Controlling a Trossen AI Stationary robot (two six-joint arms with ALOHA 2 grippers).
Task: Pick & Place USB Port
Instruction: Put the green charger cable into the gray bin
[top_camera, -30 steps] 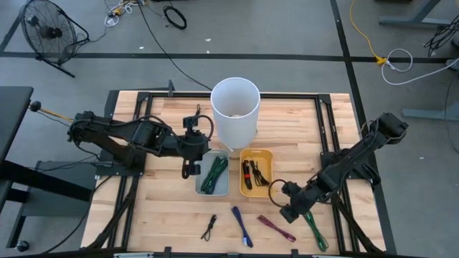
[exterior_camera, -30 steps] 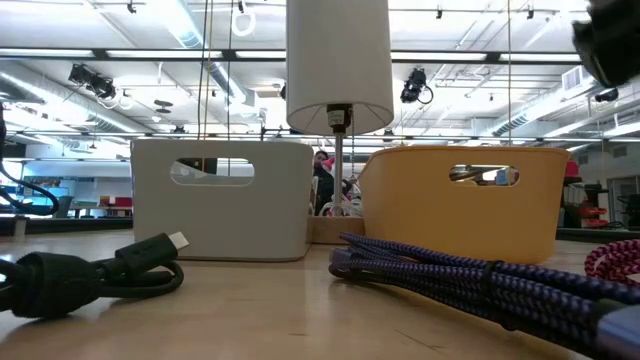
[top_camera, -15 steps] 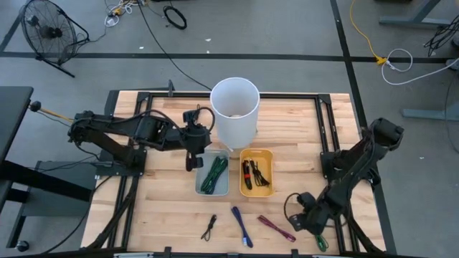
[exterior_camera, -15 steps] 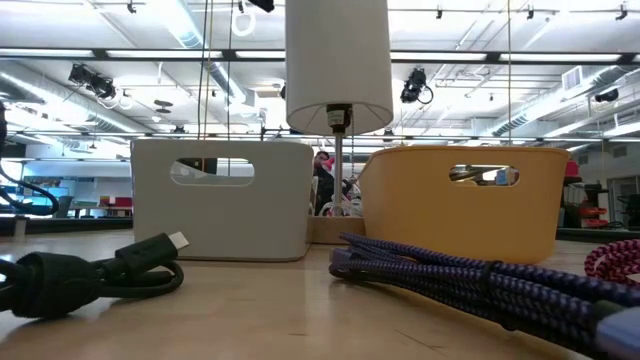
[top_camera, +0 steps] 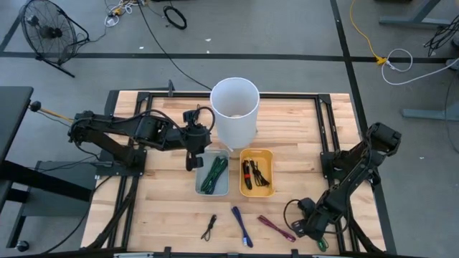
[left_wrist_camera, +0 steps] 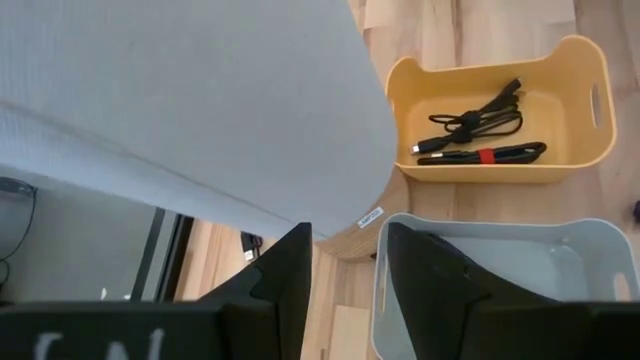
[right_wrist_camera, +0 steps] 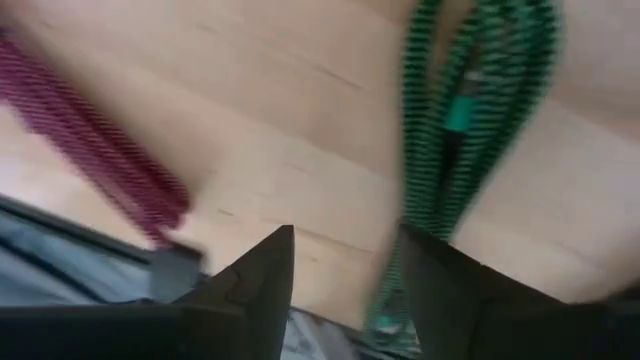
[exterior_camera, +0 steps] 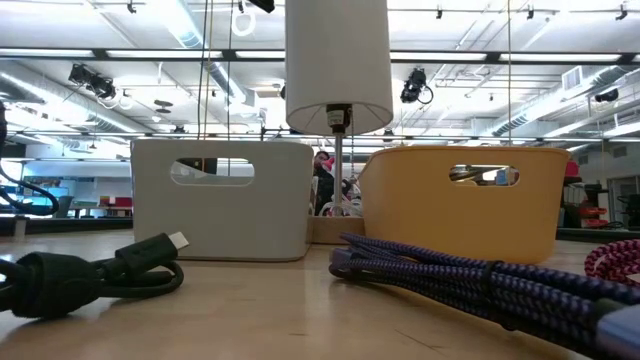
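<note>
Fingers of your right gripper (right_wrist_camera: 335, 275) stand spread and empty, low over the pale wooden surface (top_camera: 165, 208) at its front right, just above the green braided USB cable (right_wrist_camera: 470, 150) with the maroon braided cable (right_wrist_camera: 95, 150) beside it. Your left gripper (top_camera: 191, 159) hangs released at the grey plastic bin (top_camera: 213, 188), near the tall white cylinder (top_camera: 235, 109) and the yellow bin (top_camera: 256, 154).

A yellow bin (top_camera: 256, 173) is sitting beside a grey bin (top_camera: 213, 176); green-black braided cable (right_wrist_camera: 470, 120), maroon braided cable (right_wrist_camera: 95, 150).
</note>
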